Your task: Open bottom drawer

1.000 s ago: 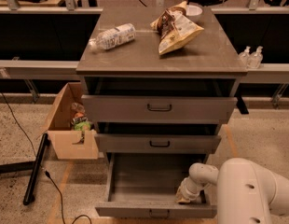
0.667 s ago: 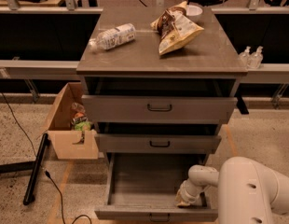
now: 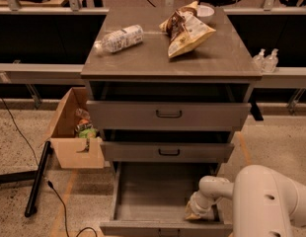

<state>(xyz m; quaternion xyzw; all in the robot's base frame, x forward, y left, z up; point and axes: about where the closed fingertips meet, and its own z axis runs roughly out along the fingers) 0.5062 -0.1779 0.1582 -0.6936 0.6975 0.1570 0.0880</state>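
Note:
The bottom drawer point(image 3: 143, 191) of the grey metal cabinet is pulled far out, its bare inside showing; its front panel point(image 3: 163, 229) lies at the lower edge of the view. My gripper point(image 3: 198, 210) hangs on the white arm point(image 3: 271, 201) and reaches down into the drawer's right front corner, just behind the front panel. The middle drawer point(image 3: 168, 152) and top drawer point(image 3: 169, 114) stand slightly out, each with a black loop handle.
A plastic bottle point(image 3: 119, 38), a snack bag point(image 3: 186, 29) and a white bowl point(image 3: 205, 10) lie on the cabinet top. An open cardboard box point(image 3: 76, 132) with items stands on the floor at the left, beside a black pole point(image 3: 37, 177) and cable. Two small bottles point(image 3: 265, 59) stand on a ledge at the right.
The bottom drawer has come a little further out toward the camera, and the gripper has moved with it toward the drawer's front edge.

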